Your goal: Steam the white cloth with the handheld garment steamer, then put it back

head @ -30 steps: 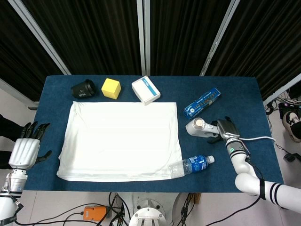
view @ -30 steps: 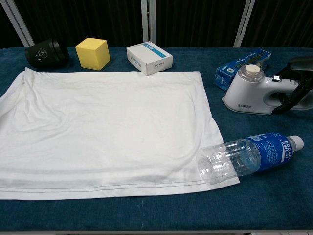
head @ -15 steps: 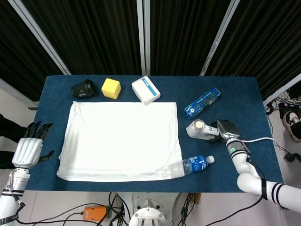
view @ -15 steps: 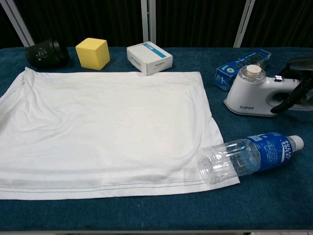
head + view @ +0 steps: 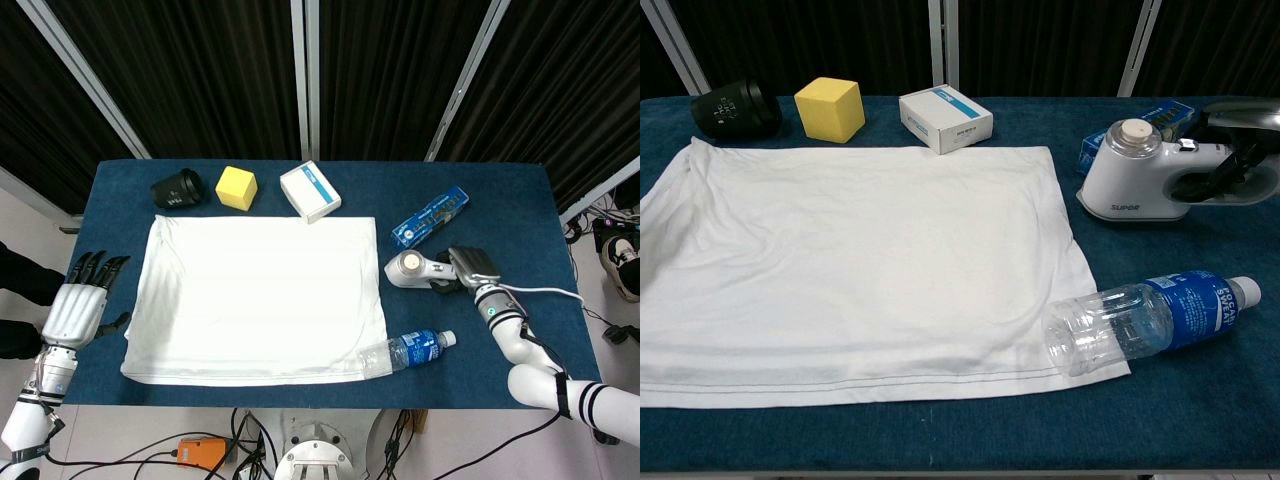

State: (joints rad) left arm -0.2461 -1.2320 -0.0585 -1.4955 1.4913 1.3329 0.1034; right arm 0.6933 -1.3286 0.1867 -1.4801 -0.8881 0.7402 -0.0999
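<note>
The white cloth [image 5: 255, 300] [image 5: 850, 260] lies spread flat over the middle and left of the blue table. To its right is the white handheld steamer [image 5: 408, 266] [image 5: 1130, 185], nose toward the cloth and close to its right edge. My right hand [image 5: 468, 268] [image 5: 1240, 160] grips the steamer's handle from the right. I cannot tell whether the steamer's base touches the table. Over the table's left edge, my left hand [image 5: 78, 310] hovers with fingers spread and holds nothing; the chest view does not show it.
A plastic bottle [image 5: 410, 350] [image 5: 1150, 320] lies on the cloth's front right corner. A blue box [image 5: 430, 217] [image 5: 1100, 150] sits just behind the steamer. Along the back stand a white box [image 5: 310, 190], a yellow cube [image 5: 236, 187] and a black lens [image 5: 178, 188].
My right hand has carried the steamer left and back, toward the cloth's right edge and the blue box. My left hand has shifted slightly toward the table.
</note>
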